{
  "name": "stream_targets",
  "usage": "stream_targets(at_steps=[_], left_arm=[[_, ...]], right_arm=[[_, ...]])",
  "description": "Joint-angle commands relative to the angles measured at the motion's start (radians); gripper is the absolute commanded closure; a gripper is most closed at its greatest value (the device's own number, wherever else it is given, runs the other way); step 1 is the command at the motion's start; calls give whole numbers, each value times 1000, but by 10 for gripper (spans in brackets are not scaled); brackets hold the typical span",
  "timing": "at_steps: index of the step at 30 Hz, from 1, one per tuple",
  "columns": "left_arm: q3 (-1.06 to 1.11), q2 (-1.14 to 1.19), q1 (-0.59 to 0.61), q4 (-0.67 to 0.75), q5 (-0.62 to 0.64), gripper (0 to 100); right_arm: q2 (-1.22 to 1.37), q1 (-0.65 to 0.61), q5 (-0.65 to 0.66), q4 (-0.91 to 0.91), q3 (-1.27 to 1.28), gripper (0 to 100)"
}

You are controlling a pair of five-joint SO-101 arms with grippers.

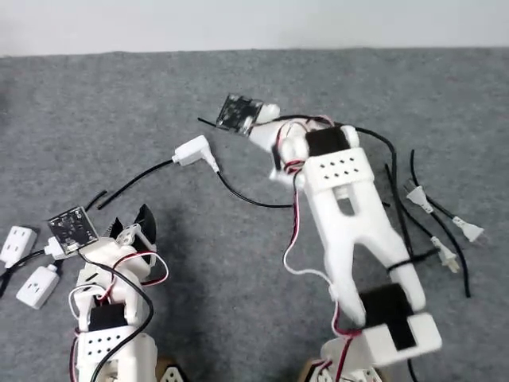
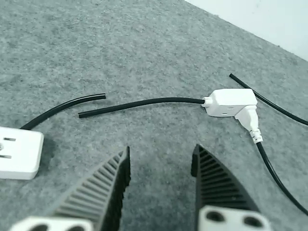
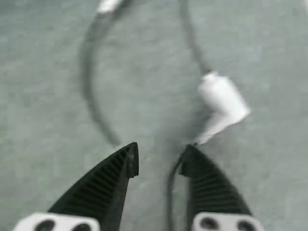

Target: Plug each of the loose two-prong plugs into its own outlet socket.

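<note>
Grey mat (image 1: 358, 87) is covering the whole table. Right arm (image 1: 350, 215) is stretching from the near edge up past mid-table, with its wrist sitting to the right of the mated socket (image 1: 188, 151). Right gripper (image 3: 159, 156) is hanging well above the mat, jaws parted to a moderate gap and holding nothing. A white connector body (image 3: 221, 101) is lying just ahead of it, probably a second mated pair, but it's too blurred to confirm. Left arm (image 1: 111, 334) is sitting folded at the near left. Left gripper (image 2: 161, 168) is also parted and empty, pointing across bare mat toward the mated socket and its angled plug (image 2: 249, 118). My read: two pairs are done, and both grippers are standing open because neither has picked its next part. Two free sockets (image 1: 16, 243) (image 1: 38, 285) are lying at the far left edge, just beside the left arm, so that arm is placed to steady them. Three loose plugs (image 1: 417, 195) (image 1: 471, 231) (image 1: 447, 259) are lying well apart from the sockets, on the far right, next to the right arm's forearm. In the way: the right arm itself is lying between plugs and sockets. The plugs' black cables (image 1: 465, 270) are crossing each other close to its links, so snagging is looking likely on pickup. Short cable stubs (image 2: 72, 103) are lying between the left gripper and the mated socket, a minor obstruction.
</note>
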State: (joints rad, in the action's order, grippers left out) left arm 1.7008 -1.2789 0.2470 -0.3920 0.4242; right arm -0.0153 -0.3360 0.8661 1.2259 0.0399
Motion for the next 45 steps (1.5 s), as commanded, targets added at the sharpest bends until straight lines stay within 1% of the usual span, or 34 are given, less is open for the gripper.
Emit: stream_targets(at_steps=[1,5,7,10,13,15,17,19,22,24,27,31,33,35,39,42,45], left_arm=[[-13,-12,-6,35,-8,804],[-13,-12,-6,35,-8,804],[-13,-12,-2,34,-37,804],[-13,-12,0,25,-164,804],[-50,-12,0,-69,-330,804],[-108,-12,-8,-183,-425,804],[-163,-12,-8,-302,-436,804],[-191,-12,-2,-384,-446,804],[-189,-12,5,-400,-519,808],[-189,-12,35,-400,-575,808],[-196,-12,81,-396,-707,808],[-205,-12,150,-381,-850,809],[-249,-12,218,-402,-911,809],[-340,-12,296,-459,-1008,809],[-555,-5,402,-566,-1269,809],[-684,0,430,-592,-1442,809],[-791,60,428,-595,-1548,809]], right_arm=[[-107,-45,-95,168,-55,905],[-165,-41,-252,269,-55,871],[-188,-30,-325,318,-48,866],[-226,-22,-436,352,31,868],[-278,-21,-491,331,199,868],[-329,-21,-493,266,347,868],[-394,-18,-493,168,509,868],[-467,-13,-493,42,680,868],[-584,-5,-489,-156,902,868],[-659,13,-471,-245,1007,868],[-748,45,-427,-364,1145,868],[-826,50,-419,-564,1336,867],[-862,51,-419,-588,1366,867],[-881,51,-419,-585,1373,867],[-900,51,-410,-596,1393,866],[-900,50,-367,-596,1398,867],[-900,47,-362,-596,1398,867]])
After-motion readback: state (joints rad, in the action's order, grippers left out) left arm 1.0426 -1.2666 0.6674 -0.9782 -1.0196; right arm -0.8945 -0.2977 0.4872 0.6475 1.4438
